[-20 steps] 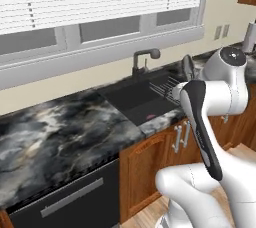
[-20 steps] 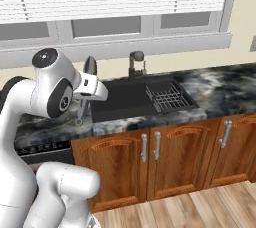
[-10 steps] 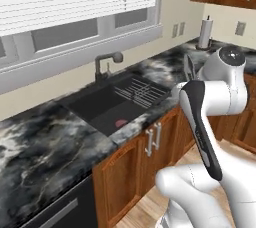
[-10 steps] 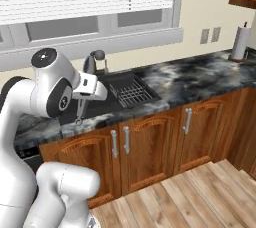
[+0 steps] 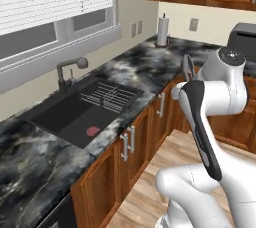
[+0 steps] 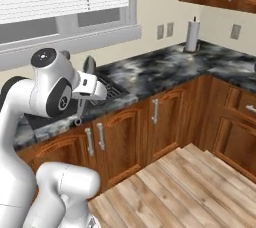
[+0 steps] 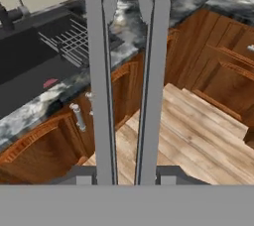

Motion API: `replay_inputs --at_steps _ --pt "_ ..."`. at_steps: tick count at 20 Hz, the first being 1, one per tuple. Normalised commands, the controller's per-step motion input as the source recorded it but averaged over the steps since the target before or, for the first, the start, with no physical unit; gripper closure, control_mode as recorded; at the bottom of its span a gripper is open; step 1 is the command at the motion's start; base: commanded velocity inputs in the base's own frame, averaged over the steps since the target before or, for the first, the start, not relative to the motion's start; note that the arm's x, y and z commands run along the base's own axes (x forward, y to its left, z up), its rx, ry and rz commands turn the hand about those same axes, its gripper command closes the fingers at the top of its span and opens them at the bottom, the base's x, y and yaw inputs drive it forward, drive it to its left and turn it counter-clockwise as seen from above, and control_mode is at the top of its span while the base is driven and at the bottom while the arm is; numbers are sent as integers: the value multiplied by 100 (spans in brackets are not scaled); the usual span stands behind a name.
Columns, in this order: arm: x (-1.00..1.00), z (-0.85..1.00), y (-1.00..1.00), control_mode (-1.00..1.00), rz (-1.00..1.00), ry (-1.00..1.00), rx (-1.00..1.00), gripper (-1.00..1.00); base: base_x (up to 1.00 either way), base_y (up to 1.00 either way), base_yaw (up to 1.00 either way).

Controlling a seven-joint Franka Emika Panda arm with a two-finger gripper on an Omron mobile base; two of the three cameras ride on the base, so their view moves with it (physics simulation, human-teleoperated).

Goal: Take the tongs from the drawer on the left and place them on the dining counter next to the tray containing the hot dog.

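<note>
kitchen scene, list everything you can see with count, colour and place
tongs: one, grey, held in the gripper, arms running up the hand view
sink: one, black, set in the counter under the window
wire rack: one, light grey, in the sink's right part
faucet: one, grey, behind the sink
paper towel roll: one, white, on the counter by the wall
counter: one, black-and-grey marbled, over reddish-brown cabinets
gripper: one, white, shut on the tongs

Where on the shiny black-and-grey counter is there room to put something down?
Bare marbled stone counter runs from the black sink to the white paper towel roll. The sink is crowded: a wire rack fills its right side, and a grey tap stands behind.
</note>
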Motion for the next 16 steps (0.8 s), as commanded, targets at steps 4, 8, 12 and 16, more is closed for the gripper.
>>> replay_inputs --at_steps 4,8,12,16 --pt "0 0 0 100 0 0 0 100 -25 -37 -34" --pt "0 0 0 100 0 0 0 100 -20 -33 -32" --pt "0 0 0 100 0 0 0 100 -17 -30 -31" --pt "0 0 0 100 0 0 0 100 -18 -28 -30"
